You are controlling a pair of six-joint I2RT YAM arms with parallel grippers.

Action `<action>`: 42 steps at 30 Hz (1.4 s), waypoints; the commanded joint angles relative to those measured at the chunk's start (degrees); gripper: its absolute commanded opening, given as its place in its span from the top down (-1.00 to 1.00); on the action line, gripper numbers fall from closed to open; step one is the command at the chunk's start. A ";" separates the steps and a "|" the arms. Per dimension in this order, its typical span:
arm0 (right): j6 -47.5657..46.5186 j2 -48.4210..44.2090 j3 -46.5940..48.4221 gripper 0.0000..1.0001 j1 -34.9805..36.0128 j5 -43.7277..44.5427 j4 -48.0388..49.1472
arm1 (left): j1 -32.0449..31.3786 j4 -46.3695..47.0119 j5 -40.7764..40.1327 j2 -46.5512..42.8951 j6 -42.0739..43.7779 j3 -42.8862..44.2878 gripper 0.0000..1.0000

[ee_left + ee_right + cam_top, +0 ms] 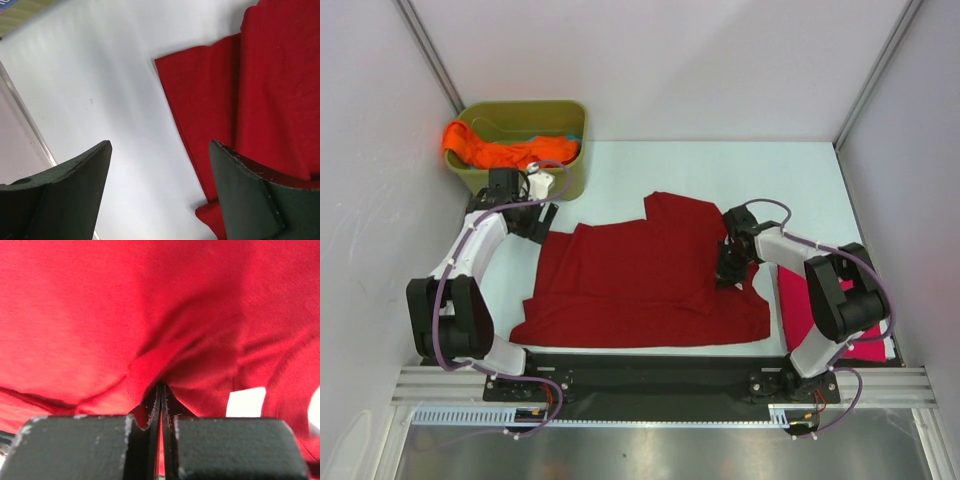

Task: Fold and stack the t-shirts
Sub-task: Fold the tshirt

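The dark red t-shirt [640, 280] lies spread on the white table, partly folded. My right gripper [730, 272] is shut on a pinch of its right part; the cloth [125, 330] fills the right wrist view and bunches between the jaws. My left gripper [542, 222] is open and empty just off the shirt's upper left corner; the shirt's edge [210, 110] shows beside the right finger [250, 200]. The magenta-pink t-shirt [800, 305] lies folded at the right under my right arm. The orange t-shirt [495, 150] sits crumpled in the tub.
The olive-green tub [570, 175] stands at the back left, close to my left gripper. White walls close in the table on the left, right and back. A black strip [640, 365] runs along the near edge.
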 commanded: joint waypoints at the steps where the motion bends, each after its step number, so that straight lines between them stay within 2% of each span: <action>1: 0.25 3.22 2.42 0.96 1.31 -5.25 7.08 | 1.03 2.19 -0.62 -2.13 -1.31 -0.48 -0.68; 3: -0.19 6.03 5.13 0.97 1.31 -5.01 7.35 | 1.29 2.55 -0.80 -2.13 -1.04 -0.04 -0.68; 5: -0.89 8.68 8.56 0.99 1.40 -2.12 3.34 | 1.47 2.37 -1.15 -2.13 -0.78 0.75 -0.68; 12: -5.63 6.31 15.25 0.98 1.92 6.68 -7.05 | 1.73 2.28 -0.89 -2.13 -0.16 0.67 -0.69; 15: -7.92 6.22 15.08 0.98 3.24 3.71 -7.59 | 1.91 2.72 -0.97 -1.95 -0.34 0.40 -0.69; 16: -8.45 6.57 14.99 0.97 4.20 -0.40 -6.90 | 1.91 2.90 -0.97 -1.87 -0.43 0.40 -0.68; 22: -8.90 12.55 19.55 0.99 5.44 -8.07 -6.98 | 2.79 3.34 -1.33 -1.86 0.10 0.58 -0.69; 28: -11.71 12.64 26.68 1.00 9.13 -2.20 -13.56 | 3.76 3.25 -1.33 -1.78 0.98 0.23 -0.69; 32: -9.86 16.14 26.50 0.99 9.92 -6.58 -8.92 | 4.02 3.51 -1.15 -1.34 0.54 0.23 -0.69; 36: -8.54 21.51 33.43 1.00 9.31 -7.38 -9.34 | 4.19 2.90 -1.32 -1.34 0.89 0.76 -0.69; 40: -9.95 16.61 38.46 0.92 6.95 -2.92 -12.51 | 4.02 0.37 0.33 -1.25 1.07 2.85 -0.66; 42: -8.99 12.48 36.02 0.85 4.14 -2.46 -13.21 | 2.10 -1.84 4.02 -0.81 -0.60 5.05 -0.51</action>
